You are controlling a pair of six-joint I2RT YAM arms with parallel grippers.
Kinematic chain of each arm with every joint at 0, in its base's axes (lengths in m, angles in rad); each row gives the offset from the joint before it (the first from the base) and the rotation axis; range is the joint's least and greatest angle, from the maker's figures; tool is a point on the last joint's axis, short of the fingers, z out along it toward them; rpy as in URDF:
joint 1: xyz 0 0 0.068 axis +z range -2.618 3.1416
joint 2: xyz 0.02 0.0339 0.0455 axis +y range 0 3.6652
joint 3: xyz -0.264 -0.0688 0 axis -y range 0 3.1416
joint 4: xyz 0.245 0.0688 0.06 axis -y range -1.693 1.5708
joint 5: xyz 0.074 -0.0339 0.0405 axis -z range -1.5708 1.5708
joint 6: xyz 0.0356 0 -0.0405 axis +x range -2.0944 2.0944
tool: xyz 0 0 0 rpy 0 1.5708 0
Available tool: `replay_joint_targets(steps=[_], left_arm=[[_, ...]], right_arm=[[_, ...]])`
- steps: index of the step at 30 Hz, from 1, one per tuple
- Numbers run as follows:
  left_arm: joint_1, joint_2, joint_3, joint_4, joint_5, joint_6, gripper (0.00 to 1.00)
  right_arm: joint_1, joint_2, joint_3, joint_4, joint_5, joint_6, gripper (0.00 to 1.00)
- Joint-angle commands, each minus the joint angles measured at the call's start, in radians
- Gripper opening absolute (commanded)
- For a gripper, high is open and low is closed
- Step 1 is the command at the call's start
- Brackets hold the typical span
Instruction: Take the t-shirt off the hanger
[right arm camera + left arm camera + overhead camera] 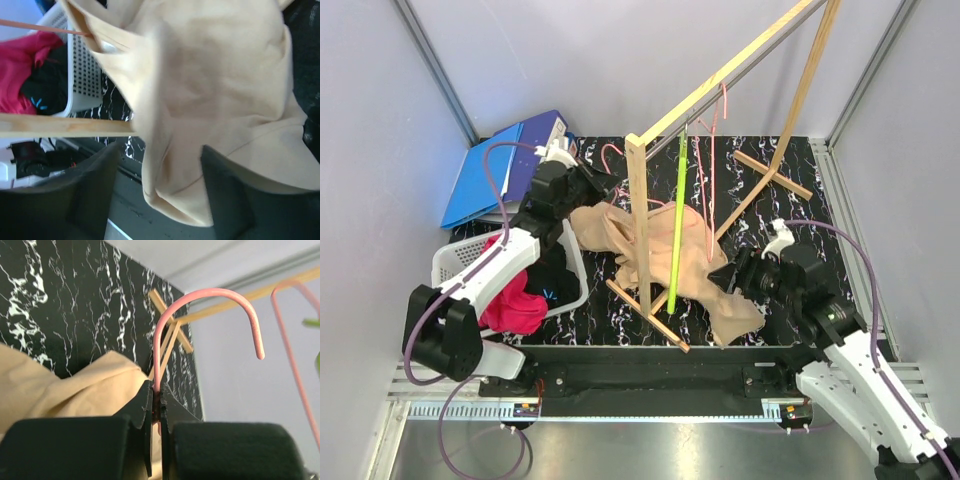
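The beige t-shirt [650, 245] lies crumpled on the black marbled table under the wooden rack, still draped on a pink wire hanger [215, 295]. My left gripper [159, 405] is shut on the hanger's neck just below the hook, at the shirt's collar [592, 186]. The right gripper [732, 275] sits at the shirt's near right end. In the right wrist view its jaws [160, 200] stand open, with a fold of the t-shirt [210, 75] hanging loose between the fingers [90, 190]. One arm of the hanger [40, 26] pokes into the shirt's opening.
A wooden rack [638, 220] stands mid-table, its sloping rail carrying a green hanger [678, 220] and a pink one [712, 150]. Its foot bars lie well away from the right gripper. A white basket [450, 262] of red and black clothes sits at left, a blue folder [495, 170] behind it.
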Motion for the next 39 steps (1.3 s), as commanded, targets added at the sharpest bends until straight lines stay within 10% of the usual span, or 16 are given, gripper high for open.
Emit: replay_joint_targets(steps=[1, 6, 20, 25, 30, 32, 39], left_arm=[[-0.075, 0.006, 0.041, -0.031, -0.065, 0.131, 0.00], [-0.140, 0.026, 0.055, -0.098, -0.148, 0.212, 0.00], [-0.296, 0.066, 0.127, -0.146, -0.183, 0.272, 0.00], [-0.325, 0.074, 0.133, -0.140, -0.145, 0.234, 0.00], [-0.345, 0.088, 0.139, -0.131, -0.128, 0.215, 0.00], [-0.345, 0.094, 0.142, -0.118, -0.104, 0.212, 0.00], [-0.296, 0.039, 0.130, -0.146, -0.073, 0.228, 0.53]], right_arm=[[0.000, 0.024, 0.088, 0.048, -0.110, -0.068, 0.82], [0.001, -0.045, 0.065, 0.063, -0.127, -0.065, 0.95], [0.001, -0.039, 0.036, 0.146, -0.210, -0.028, 0.75], [0.001, -0.026, -0.001, 0.186, -0.228, 0.007, 0.52], [0.001, -0.060, -0.035, 0.209, -0.184, 0.051, 0.00], [0.001, -0.078, -0.027, 0.180, -0.156, 0.067, 0.00], [0.000, -0.129, 0.034, 0.033, 0.078, 0.093, 0.00]])
